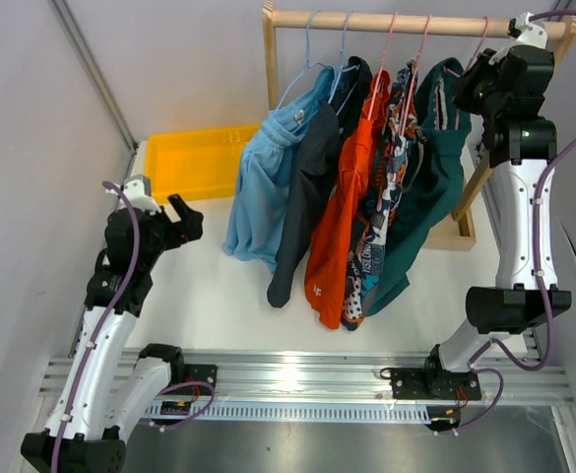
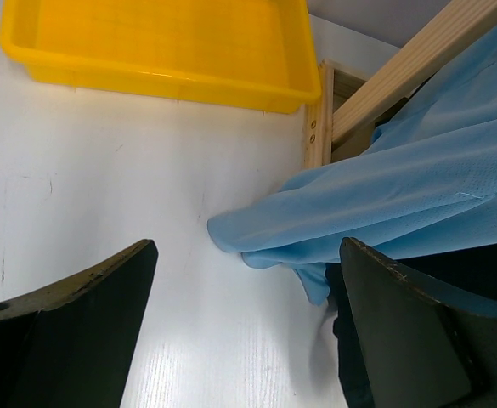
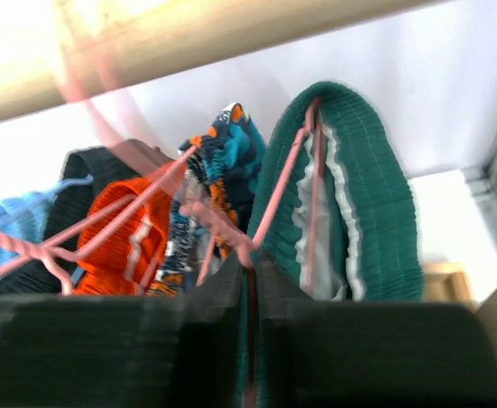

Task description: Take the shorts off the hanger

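Right fingers (image 3: 146,340) look clenched on the pink hanger (image 3: 282,183) holding the dark green shorts (image 1: 430,187), which dangle straight down below them off the rail (image 1: 416,22). Left fingers (image 2: 78,323) gape, way farther off.

Five shorts (image 1: 332,236), five hangers (image 1: 309,44), one bin (image 1: 194,163)

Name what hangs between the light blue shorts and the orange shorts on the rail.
The black shorts hang there, pressed against the light blue shorts on one side and the orange shorts on the other. The top view shows this.
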Robot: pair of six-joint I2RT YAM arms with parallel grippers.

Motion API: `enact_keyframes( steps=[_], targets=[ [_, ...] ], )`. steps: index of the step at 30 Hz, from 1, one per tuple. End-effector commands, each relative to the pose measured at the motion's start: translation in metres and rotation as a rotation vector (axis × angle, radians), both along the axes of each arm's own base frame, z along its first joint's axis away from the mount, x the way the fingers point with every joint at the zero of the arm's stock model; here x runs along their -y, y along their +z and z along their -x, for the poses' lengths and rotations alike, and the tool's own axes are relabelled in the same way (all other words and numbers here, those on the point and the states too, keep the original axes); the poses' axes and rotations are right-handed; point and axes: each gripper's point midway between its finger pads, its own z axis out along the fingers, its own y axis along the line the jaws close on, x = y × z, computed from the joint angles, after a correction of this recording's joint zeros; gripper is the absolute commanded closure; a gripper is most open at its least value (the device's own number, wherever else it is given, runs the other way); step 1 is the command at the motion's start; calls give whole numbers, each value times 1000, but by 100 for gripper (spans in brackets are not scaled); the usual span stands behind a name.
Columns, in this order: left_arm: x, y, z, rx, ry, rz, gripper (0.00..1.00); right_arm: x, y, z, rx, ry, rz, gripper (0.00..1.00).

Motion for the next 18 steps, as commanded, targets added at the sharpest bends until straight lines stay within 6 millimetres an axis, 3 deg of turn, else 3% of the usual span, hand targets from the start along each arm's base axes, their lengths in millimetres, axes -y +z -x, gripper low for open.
enact_keyframes(
  steps=[1,7,8,11,12,13,15,16,17,18],
  targets=[
    [4,6,-1,24,-26,-8,5,5,17,2,54,-1,-15,100],
    [21,24,-1,42,-84,-63,5,5,37,20,111,-5,-9,100],
    [26,49,-1,89,-90,-68,5,6,42,24,123,-11,-10,100],
    [56,66,6,102,-143,-108,4,10,66,44,179,-35,-9,100],
    [64,110,11,182,-160,-83,4,10,72,51,194,-41,-12,100],
    [85,110,15,158,-217,-103,3,13,83,63,222,-64,-11,100],
    [103,165,29,237,-279,-67,3,14,93,76,249,-79,-13,100],
    [125,193,45,285,-369,-47,2,15,97,82,262,-87,-14,100],
    [136,211,41,299,-359,-54,2,19,105,94,285,-107,-16,100],
    [161,213,57,295,-438,-68,1,20,107,99,293,-115,-17,100]
  ],
)
